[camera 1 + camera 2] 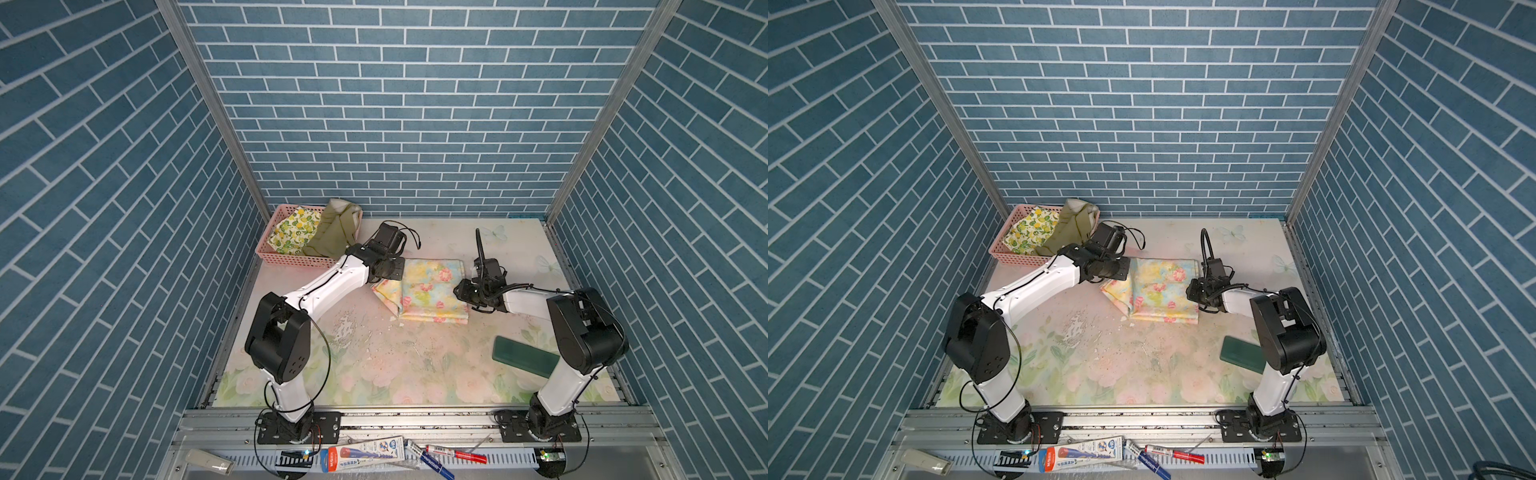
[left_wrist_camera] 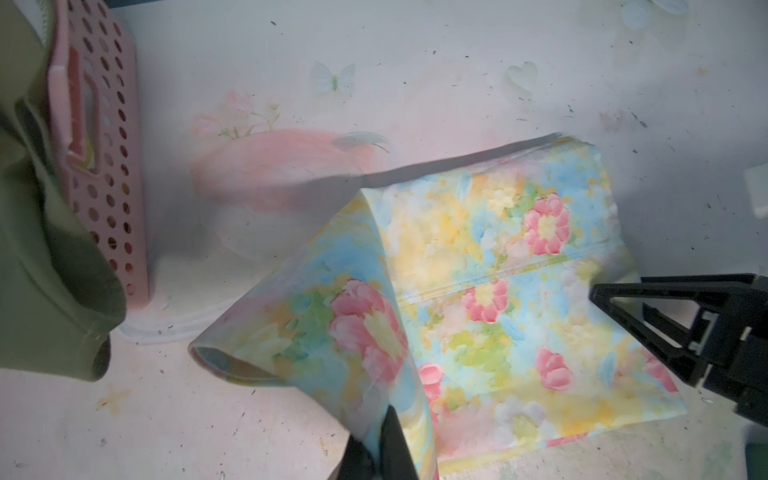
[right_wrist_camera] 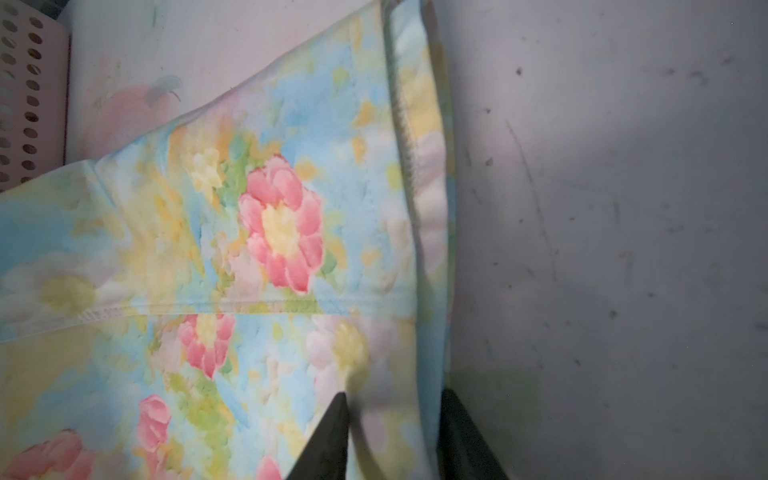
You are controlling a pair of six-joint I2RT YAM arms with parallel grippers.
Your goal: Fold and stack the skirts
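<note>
On the table [image 1: 374,353], left pincer [image 2: 376,432] pinches floral skirt [image 1: 432,291]; right pincer [image 3: 392,415] straddles it.

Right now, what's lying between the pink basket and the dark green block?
The floral skirt lies between the pink basket and the dark green block; both top views show it.

Two overhead, two wrist views
Both top views look steeply down on the desk [image 1: 374,374] from six o'clock; each wrist camera sits close over the floral skirt [image 2: 498,299], which all four share.
</note>
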